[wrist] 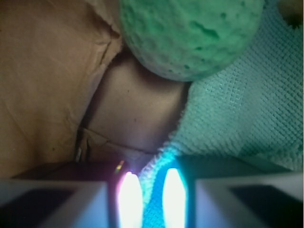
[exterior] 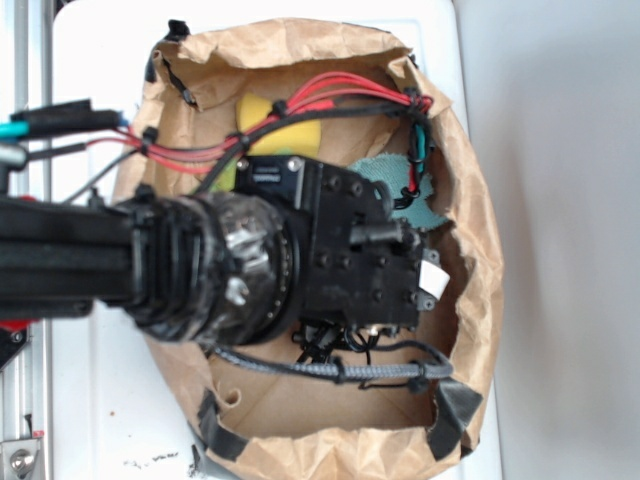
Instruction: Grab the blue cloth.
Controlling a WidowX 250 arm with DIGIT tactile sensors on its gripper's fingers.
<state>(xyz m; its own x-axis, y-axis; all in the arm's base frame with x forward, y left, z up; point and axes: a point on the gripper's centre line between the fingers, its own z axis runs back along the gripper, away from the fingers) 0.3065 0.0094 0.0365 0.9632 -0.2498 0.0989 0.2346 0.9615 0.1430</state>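
Cloth first: the blue cloth (wrist: pixel 247 118) lies in the paper bag (exterior: pixel 470 180), just under the green ball (wrist: pixel 190 33). The hand (wrist: pixel 152 199) sits at the cloth's edge, its two tips close together, maybe pinching the edge; I cannot tell.

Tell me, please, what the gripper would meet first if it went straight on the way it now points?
Most likely the blue cloth: in the wrist view its edge lies right before the gripper. The green ball sits farther on; depth is hard to judge.
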